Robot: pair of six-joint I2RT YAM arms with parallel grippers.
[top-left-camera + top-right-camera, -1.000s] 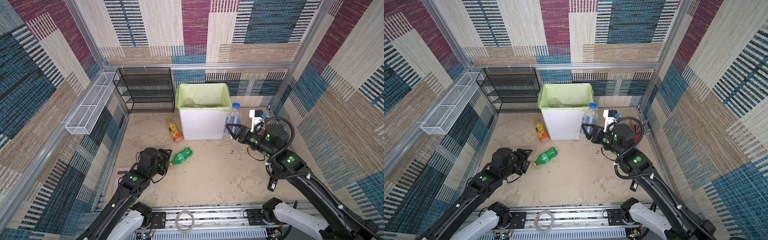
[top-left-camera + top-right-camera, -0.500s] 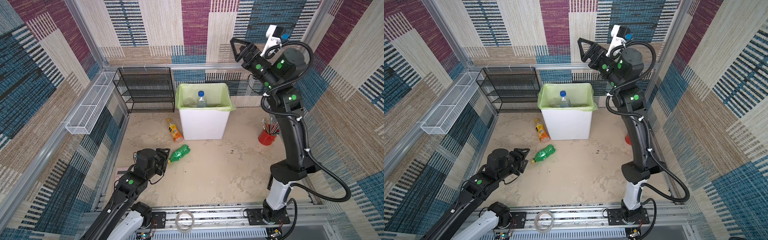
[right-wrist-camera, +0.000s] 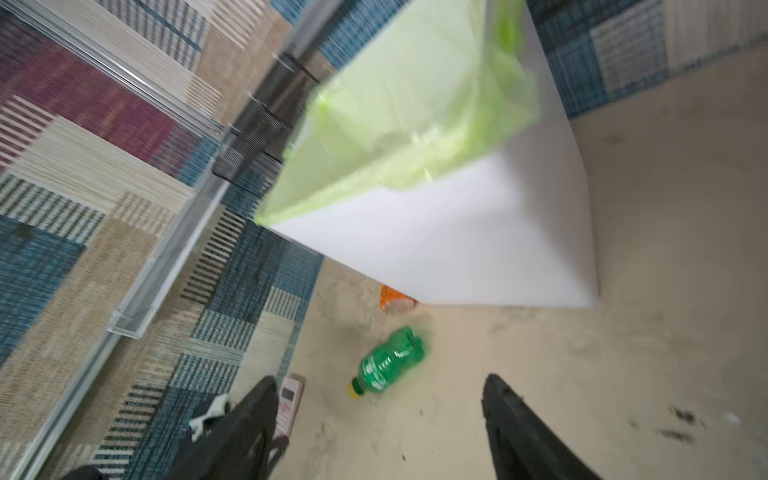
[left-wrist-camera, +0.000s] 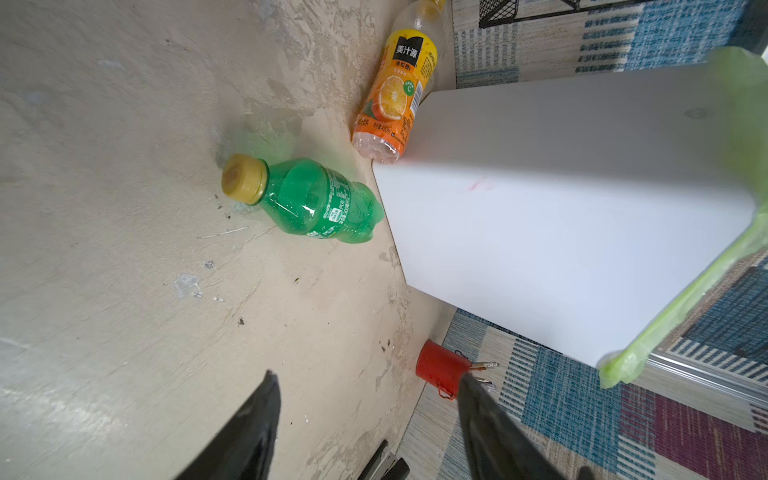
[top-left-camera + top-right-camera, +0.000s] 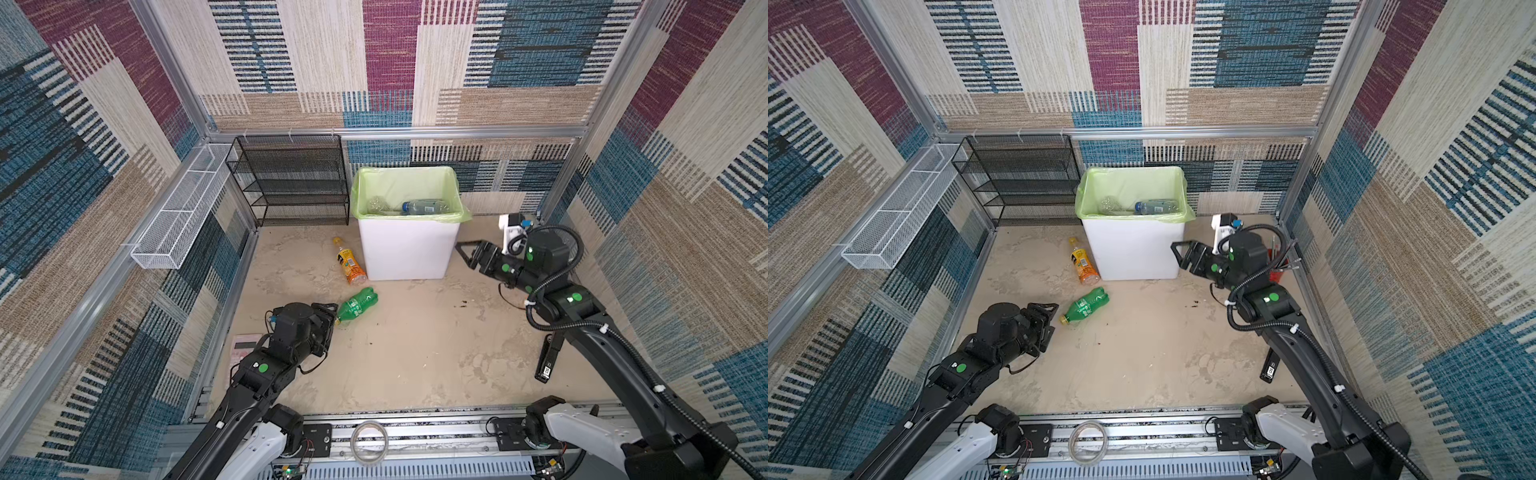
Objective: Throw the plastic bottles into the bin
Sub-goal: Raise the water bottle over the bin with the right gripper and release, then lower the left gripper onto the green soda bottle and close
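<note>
A green bottle (image 5: 356, 303) (image 5: 1086, 304) with a yellow cap lies on the sandy floor in front of the bin's left corner. My left gripper (image 5: 330, 309) (image 4: 368, 376) stands open and empty just short of its cap. An orange juice bottle (image 5: 350, 266) (image 4: 395, 95) lies against the left wall of the white bin (image 5: 409, 253) (image 5: 1133, 253), which is lined with a green bag. Inside the bin lies a clear bottle (image 5: 424, 206) (image 5: 1156, 206) with a blue cap. My right gripper (image 5: 465, 253) (image 3: 380, 380) hangs open and empty beside the bin's right wall.
A black mesh rack (image 5: 291, 183) and a white wire basket (image 5: 178, 212) stand at the back left. A red cup of pencils (image 5: 1277, 272) is behind my right arm. A black stapler (image 5: 547, 361) lies at the right and a pink calculator (image 5: 243, 349) by my left arm.
My right arm swung up over the bin, let the clear bottle fall in, and came back down beside the bin's right wall. The left arm has barely moved.
</note>
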